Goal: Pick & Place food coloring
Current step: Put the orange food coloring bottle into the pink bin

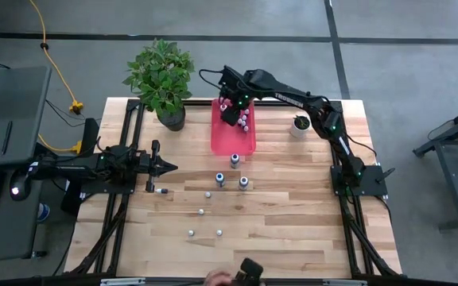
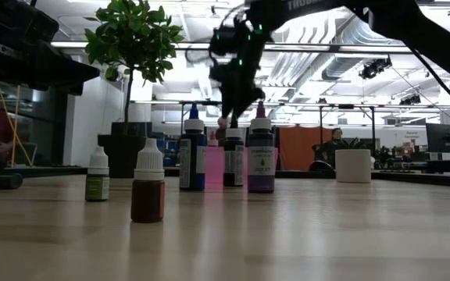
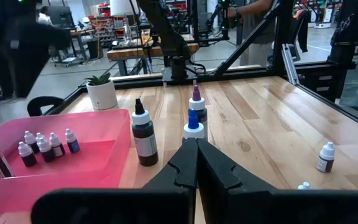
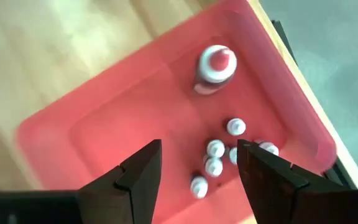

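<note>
**Operator:** While the right pincer hangs over the pink tray, what is its state?

**Technician:** Released. In the right wrist view its two fingers stand apart with nothing between them, directly above the tray.

**Operator:** Location of the food coloring?

**Technician:** Divided. A cluster of small white-capped bottles lies in the tray near one corner, with one larger red-capped bottle apart from them. Three taller bottles stand on the counter just beside the tray's near end. Several tiny bottles are scattered farther out on the counter.

**Operator:** Left pincer?

**Technician:** Clenched, empty. It is held well above the counter's left side, pointing toward the three taller bottles, well apart from them.
</note>
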